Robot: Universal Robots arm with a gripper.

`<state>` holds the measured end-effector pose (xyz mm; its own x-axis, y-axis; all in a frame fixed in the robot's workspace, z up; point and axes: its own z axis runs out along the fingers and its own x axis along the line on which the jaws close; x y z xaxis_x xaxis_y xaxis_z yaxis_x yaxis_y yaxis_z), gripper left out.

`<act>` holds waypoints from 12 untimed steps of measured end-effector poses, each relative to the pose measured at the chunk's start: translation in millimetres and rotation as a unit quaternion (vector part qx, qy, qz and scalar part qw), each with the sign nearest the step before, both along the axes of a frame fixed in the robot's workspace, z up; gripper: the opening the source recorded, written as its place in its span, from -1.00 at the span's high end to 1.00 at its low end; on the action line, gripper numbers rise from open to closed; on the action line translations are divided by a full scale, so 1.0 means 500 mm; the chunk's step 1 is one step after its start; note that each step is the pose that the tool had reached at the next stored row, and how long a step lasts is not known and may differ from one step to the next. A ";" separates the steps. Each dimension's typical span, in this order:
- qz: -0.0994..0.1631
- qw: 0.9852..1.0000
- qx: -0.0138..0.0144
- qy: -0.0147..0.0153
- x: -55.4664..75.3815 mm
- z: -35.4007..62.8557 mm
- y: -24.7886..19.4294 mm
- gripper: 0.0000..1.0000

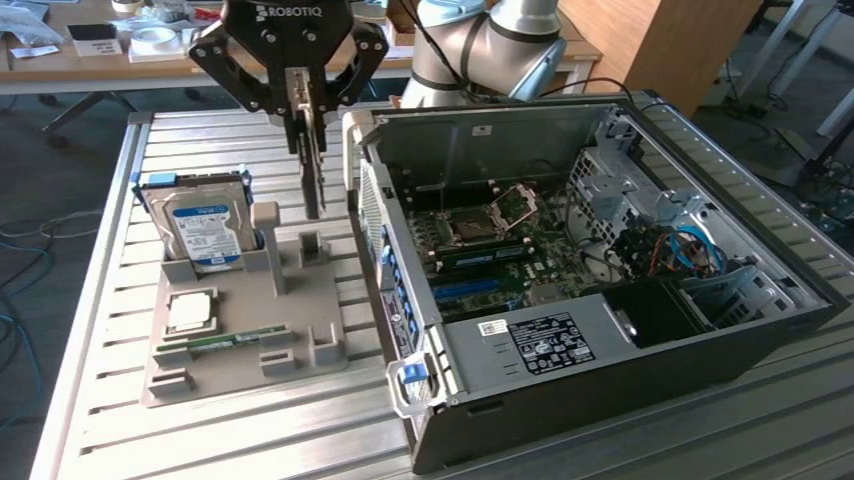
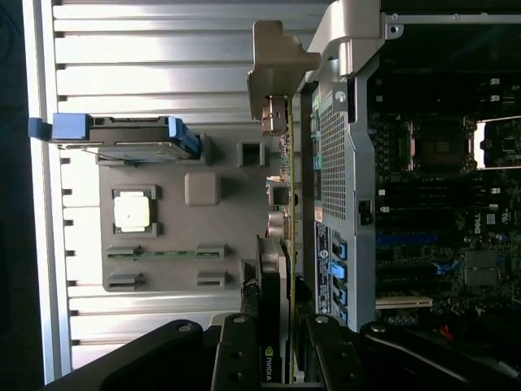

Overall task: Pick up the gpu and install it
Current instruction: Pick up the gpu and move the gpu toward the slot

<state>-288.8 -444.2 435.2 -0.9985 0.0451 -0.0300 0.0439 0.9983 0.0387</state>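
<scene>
Right now your fingers are clamping narrowly on the gpu, which is hanging long axis level below them, over the gray fixture on the table; the open computer case is sitting just beside the card, toward the exterior view's right.

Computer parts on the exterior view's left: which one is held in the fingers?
The gpu, the thin dark card hanging on edge between the fingers. The hard drive, the processor and the memory stick all sit in the grey tray.
</scene>
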 end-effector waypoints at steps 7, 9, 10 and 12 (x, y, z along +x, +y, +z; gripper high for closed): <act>0.000 1.000 0.000 0.000 0.032 0.000 0.0001 0.46; 0.000 1.000 0.000 0.000 0.042 0.000 0.0001 0.46; 0.000 1.000 0.000 0.000 0.047 0.000 0.0001 0.46; 0.000 1.000 0.000 0.000 0.057 0.000 0.0001 0.46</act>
